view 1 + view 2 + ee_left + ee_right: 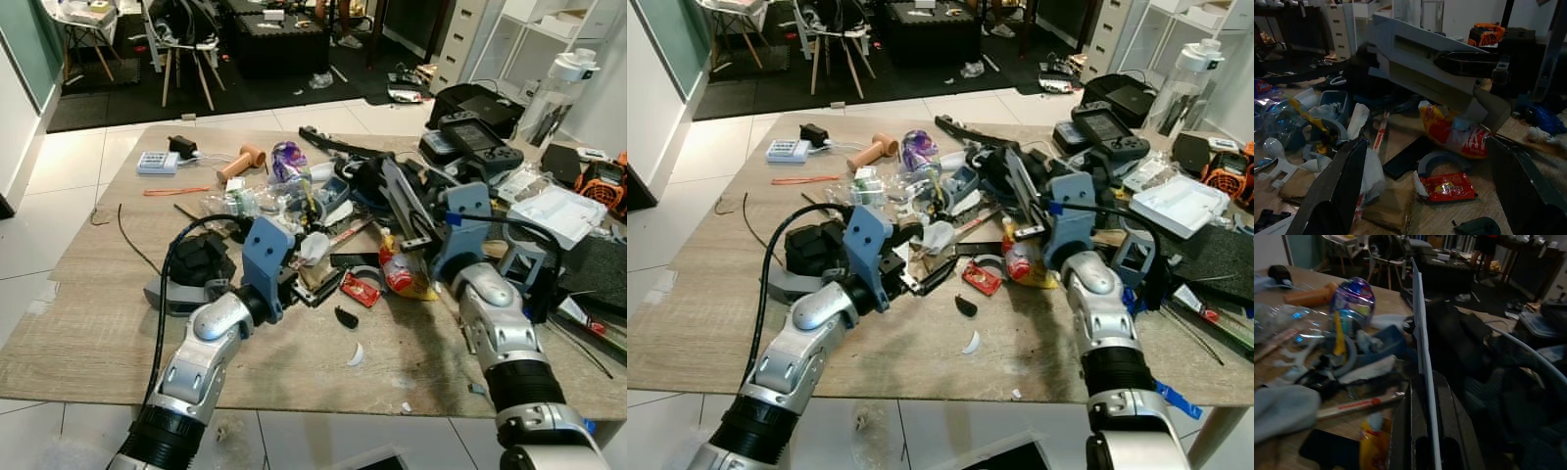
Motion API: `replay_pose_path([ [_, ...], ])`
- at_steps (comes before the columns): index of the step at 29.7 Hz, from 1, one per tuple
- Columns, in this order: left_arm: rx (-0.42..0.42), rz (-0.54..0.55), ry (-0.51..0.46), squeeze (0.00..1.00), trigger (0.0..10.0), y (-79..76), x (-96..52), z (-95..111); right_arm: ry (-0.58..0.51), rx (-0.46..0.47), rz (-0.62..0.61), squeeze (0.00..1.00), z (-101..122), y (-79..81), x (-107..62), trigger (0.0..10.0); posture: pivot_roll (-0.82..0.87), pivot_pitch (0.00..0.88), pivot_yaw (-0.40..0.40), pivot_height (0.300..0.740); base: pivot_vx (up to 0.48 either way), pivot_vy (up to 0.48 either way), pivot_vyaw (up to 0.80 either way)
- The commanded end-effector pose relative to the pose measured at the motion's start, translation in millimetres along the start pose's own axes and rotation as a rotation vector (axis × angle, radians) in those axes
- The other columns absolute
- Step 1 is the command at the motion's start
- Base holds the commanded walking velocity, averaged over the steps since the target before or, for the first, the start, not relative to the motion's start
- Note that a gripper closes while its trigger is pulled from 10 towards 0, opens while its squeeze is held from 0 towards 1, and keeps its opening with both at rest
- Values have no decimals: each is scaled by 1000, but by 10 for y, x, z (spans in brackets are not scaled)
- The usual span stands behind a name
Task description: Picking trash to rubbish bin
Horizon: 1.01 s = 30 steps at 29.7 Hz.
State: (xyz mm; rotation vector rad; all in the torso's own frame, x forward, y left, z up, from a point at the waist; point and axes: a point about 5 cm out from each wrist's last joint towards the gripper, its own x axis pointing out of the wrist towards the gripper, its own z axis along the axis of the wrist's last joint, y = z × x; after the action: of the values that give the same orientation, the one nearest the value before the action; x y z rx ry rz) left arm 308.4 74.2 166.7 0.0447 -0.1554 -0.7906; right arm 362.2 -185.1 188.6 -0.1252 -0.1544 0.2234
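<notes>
- Left gripper (pixel 1420 196) sits low over the table (pixel 98 333) at the near edge of the trash heap, its two black fingers spread wide apart, nothing between them.
- We see in the left wrist view a small red wrapper (pixel 1445 186) lying flat on the wood right in the gap ahead of the fingers, with a brown cardboard scrap (pixel 1388 209) and crumpled white tissue (pixel 1371 174) just beside it.
- Right gripper (pixel 1422 431) is up over the middle of the pile, fingers closed on an open white cardboard box held by one thin wall; a yellow-red snack bag (pixel 400 274) lies below it.
- We see no rubbish bin.
- We judge the step as picking: right side already has a piece, left is lining up on the red wrapper.
- Next move, we think: left gripper goes forward and down, closes on the wrapper; it's flat on the wood, so the fingertips need to scrape under an edge, and the tissue could get caught too.
</notes>
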Motion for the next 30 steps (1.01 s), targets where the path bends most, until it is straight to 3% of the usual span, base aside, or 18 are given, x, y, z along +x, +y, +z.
replay_pose_path([
  [1,-12,1,3,0,10000,20,-18,-23,21,42,15,0,-31,80,-22,10000,-121,74,-39,740,0,0,0],
  [7,-6,-2,9,0,10000,72,-70,-20,-3,68,59,0,28,205,-16,10000,-117,66,-43,740,0,0,0],
  [11,1,61,-25,0,10000,165,-90,41,-133,84,37,0,233,199,-17,10000,-110,58,-47,740,0,0,0],
  [15,-16,118,-62,0,10000,223,-87,97,-166,113,68,0,323,223,-24,10000,-107,51,-49,740,0,0,0],
  [16,-32,143,-84,0,10000,243,-82,127,-144,168,86,0,327,243,-25,10000,-104,46,-52,740,0,0,0],
  [19,-68,173,-120,0,10000,246,-68,170,-203,180,-4,0,427,138,-42,10000,-100,39,-52,740,0,0,0],
  [23,-65,181,-122,0,10000,239,-68,170,-227,173,-22,0,452,111,-57,10000,-99,40,-50,740,0,0,0],
  [27,-43,269,-88,0,10000,286,-77,129,-237,18,-18,0,436,159,-120,10000,-98,42,-46,740,0,0,0],
  [30,-41,308,-99,0,10000,314,-91,135,-256,-17,-17,0,443,197,-153,10000,-99,43,-46,740,0,0,0],
])
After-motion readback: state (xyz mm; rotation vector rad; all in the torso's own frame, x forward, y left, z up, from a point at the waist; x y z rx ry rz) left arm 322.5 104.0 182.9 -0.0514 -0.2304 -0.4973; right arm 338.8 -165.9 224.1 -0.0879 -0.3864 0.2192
